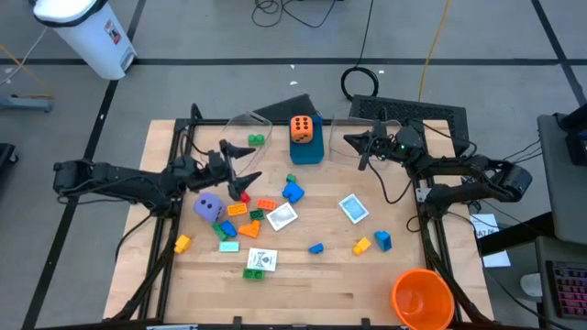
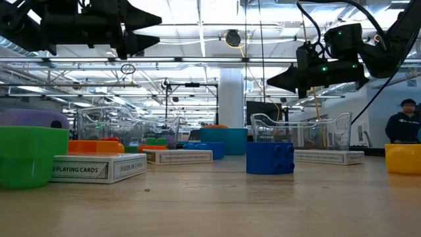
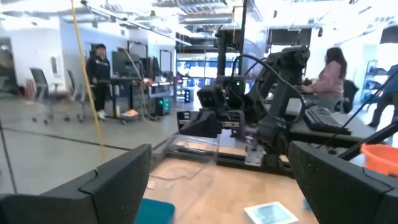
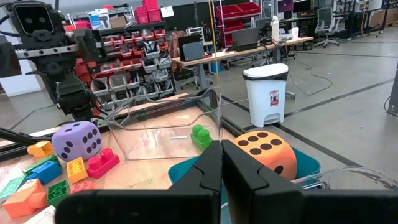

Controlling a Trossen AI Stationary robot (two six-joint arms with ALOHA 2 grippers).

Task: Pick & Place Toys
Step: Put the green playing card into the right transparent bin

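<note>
Left end effector (image 1: 246, 177) hangs with fingers spread wide and empty above the counter (image 1: 321, 284), near the purple die (image 1: 209, 207). Right end effector (image 1: 353, 140), fingers pressed together and holding nothing, hovers beside the blue box (image 1: 306, 151) carrying the orange die (image 1: 302, 128). Bricks (image 1: 293, 192) and cards (image 1: 353, 208) lie scattered across the counter's middle.

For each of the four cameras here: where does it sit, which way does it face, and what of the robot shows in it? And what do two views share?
High: overhead, straight down on the table; both arms, left claw open, right claw shut.
Low: table height, level into the room; both arms overhead.
Left wrist: looks across the table at the right arm; own fingers apart.
Right wrist: faces the left arm; own claw shut.
Shared: orange die on the blue box, in high and right wrist.
</note>
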